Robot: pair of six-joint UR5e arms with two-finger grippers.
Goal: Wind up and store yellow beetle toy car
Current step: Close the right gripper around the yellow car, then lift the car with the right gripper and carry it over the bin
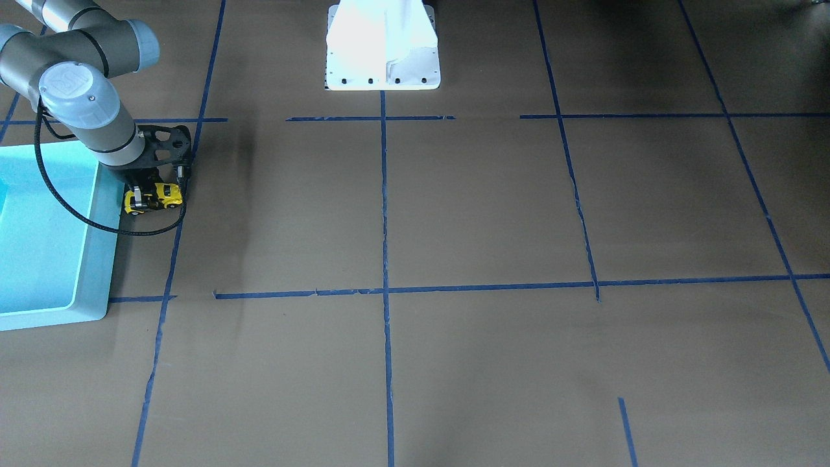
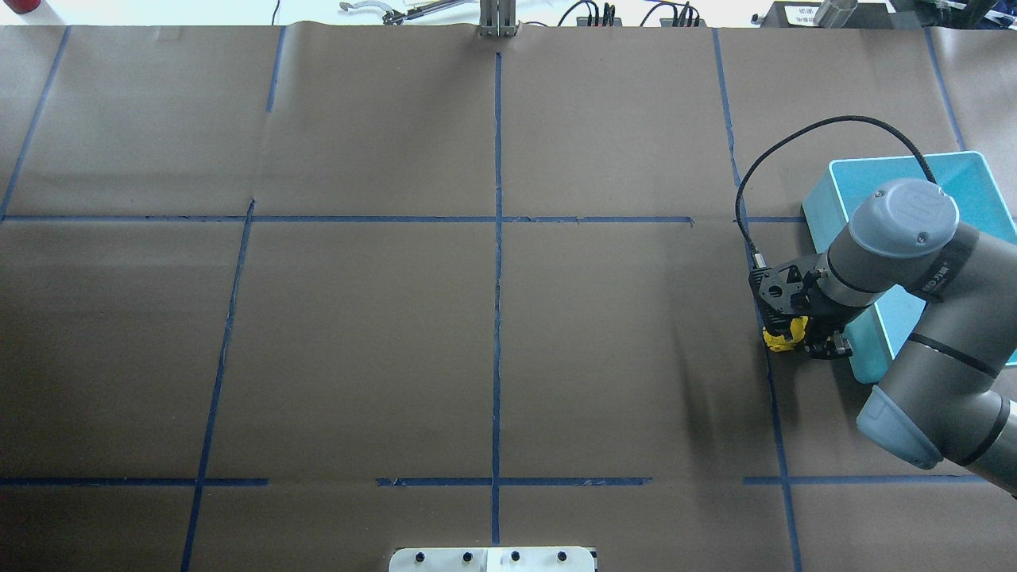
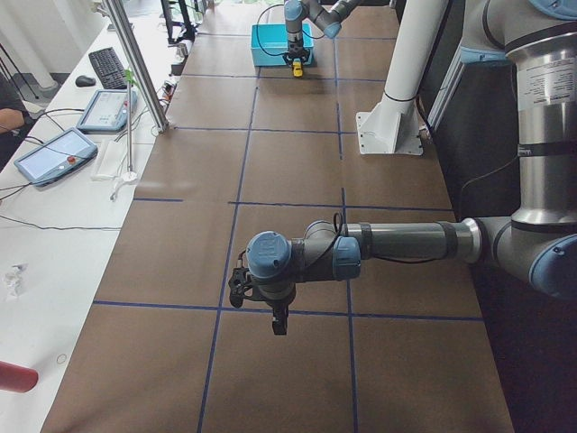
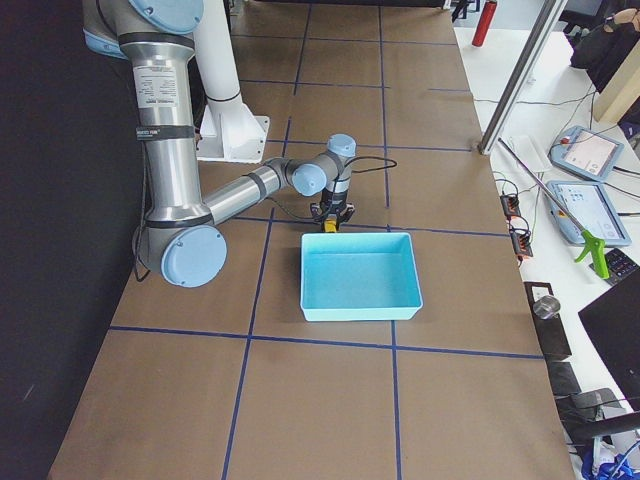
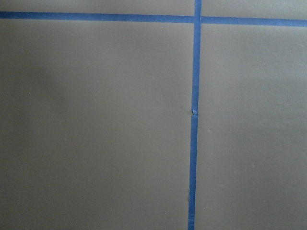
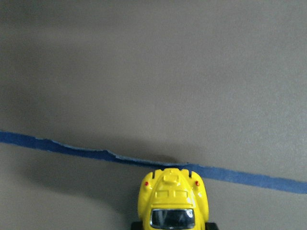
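The yellow beetle toy car (image 1: pixel 157 196) sits low at the brown table, right beside the turquoise bin (image 1: pixel 107 259). My right gripper (image 1: pixel 154 198) points down and is shut on the car, one finger on each side. In the overhead view the car (image 2: pixel 782 334) peeks out under the gripper (image 2: pixel 797 340). In the right wrist view the car (image 6: pixel 173 201) lies at the bottom edge, touching a blue tape line. My left gripper (image 3: pixel 279 320) shows only in the exterior left view, hovering over bare table; I cannot tell if it is open.
The turquoise bin (image 2: pixel 906 161) stands at the table's right end, partly under my right arm. The white robot base (image 1: pixel 382 45) is at the table's edge. Blue tape lines (image 5: pixel 194 120) cross the brown paper.
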